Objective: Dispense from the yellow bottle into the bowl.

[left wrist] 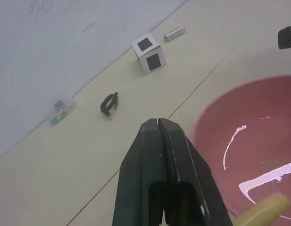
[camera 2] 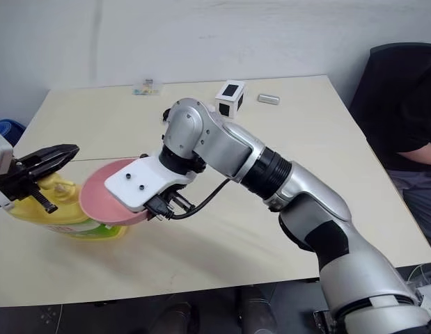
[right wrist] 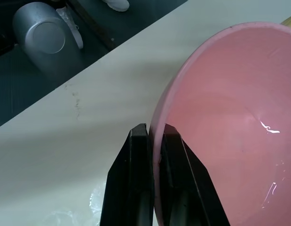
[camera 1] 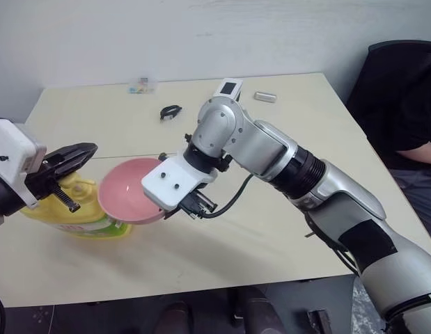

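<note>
- Bench (camera 1: 285, 229): a pale top carrying everything here; a person in dark clothing sits off its far right corner.
- Yellow bottle (camera 1: 74, 209): stands at my left near the front edge, its pump spout (left wrist: 263, 212) reaching over the bowl's rim. I judge it heavy and stiff, stable under a downward press; the side handle or pump head is the place to take it.
- Bowl (camera 2: 104, 198): pink, tilted against the bottle with white light reflections inside. Light, smooth and probably slippery, so I hold it by the rim.
- My right hand (right wrist: 153, 141): pinching the bowl's rim, one finger on each side of the wall.
- My left hand (left wrist: 158, 129): fingers pressed together, empty, poised over the pump.
- Small things at the far edge: a marker cube (left wrist: 149, 52), a black clip (left wrist: 108, 103).
</note>
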Robot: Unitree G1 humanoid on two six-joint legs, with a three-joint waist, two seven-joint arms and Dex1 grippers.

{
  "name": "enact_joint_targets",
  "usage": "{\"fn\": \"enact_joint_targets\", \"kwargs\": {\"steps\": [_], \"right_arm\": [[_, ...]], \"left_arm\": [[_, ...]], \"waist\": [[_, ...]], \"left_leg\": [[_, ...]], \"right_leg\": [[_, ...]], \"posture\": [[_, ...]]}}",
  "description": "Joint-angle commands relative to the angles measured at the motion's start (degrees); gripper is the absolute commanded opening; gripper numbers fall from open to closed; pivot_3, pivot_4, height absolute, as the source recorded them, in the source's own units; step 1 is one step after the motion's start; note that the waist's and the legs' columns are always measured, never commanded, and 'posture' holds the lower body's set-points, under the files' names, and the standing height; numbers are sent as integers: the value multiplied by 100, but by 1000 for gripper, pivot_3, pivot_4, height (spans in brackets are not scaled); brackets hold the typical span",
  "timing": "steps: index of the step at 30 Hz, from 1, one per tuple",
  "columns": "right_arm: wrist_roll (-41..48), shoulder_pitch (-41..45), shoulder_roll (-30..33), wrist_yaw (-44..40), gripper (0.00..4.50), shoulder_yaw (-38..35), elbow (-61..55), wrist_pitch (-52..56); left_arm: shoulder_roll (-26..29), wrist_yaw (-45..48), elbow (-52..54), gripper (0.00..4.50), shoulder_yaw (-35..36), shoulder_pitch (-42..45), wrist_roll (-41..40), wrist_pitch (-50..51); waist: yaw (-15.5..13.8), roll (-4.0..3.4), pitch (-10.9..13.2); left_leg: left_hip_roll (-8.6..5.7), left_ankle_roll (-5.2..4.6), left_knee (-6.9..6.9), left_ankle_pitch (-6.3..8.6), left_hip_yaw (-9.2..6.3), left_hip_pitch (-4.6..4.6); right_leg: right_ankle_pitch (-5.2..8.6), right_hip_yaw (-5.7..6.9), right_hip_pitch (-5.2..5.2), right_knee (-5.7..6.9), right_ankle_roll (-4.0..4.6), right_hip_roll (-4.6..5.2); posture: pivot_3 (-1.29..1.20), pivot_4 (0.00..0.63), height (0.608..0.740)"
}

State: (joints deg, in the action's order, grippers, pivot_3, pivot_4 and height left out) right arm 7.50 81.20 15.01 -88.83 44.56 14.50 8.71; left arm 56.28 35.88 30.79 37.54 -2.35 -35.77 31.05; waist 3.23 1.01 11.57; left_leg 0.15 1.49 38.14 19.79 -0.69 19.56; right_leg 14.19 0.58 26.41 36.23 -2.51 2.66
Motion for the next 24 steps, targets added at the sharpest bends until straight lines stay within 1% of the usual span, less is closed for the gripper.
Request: {"fn": "enact_joint_targets", "kwargs": {"steps": [1,7,11,16,21,24], "right_arm": [[135,293,-101,-367,0,-174,-175,-7],[177,332,-86,-367,0,-126,-155,-87],[216,340,-158,-367,0,-171,-175,-40],[213,346,-198,-367,0,-193,-211,16],[214,364,-230,-367,0,-197,-186,9],[209,378,-251,-367,0,-199,-148,-3]], "left_arm": [[1,260,-221,60,-487,-363,355,89],[12,400,-305,60,-695,-422,594,-102],[-5,437,-389,60,-737,-410,679,-159],[-4,483,-467,60,-762,-454,765,-234],[73,595,-619,60,-871,-565,1085,-455],[60,656,-679,60,-936,-622,1190,-572]], "waist": [[1,-3,0],[0,-20,-6],[2,-24,-5],[-1,-36,-12],[7,-43,-15],[10,-66,-26]], "left_leg": [[0,0,0,0,2,-4],[0,-3,-4,-2,4,-57],[0,-4,-13,-2,4,-114],[4,-6,-14,-3,3,-120],[4,-6,-18,-3,5,-121],[5,-6,-21,-3,6,-122]], "right_leg": [[1,-2,-2,4,1,0],[4,-3,-50,10,7,-1],[6,-3,-104,7,12,-3],[5,-2,-105,10,17,-9],[6,-4,-104,10,19,-9],[7,-4,-103,10,21,-9]], "posture": [[0,150,740],[0,150,740],[0,150,740],[0,150,740],[0,150,740],[0,150,740]]}}
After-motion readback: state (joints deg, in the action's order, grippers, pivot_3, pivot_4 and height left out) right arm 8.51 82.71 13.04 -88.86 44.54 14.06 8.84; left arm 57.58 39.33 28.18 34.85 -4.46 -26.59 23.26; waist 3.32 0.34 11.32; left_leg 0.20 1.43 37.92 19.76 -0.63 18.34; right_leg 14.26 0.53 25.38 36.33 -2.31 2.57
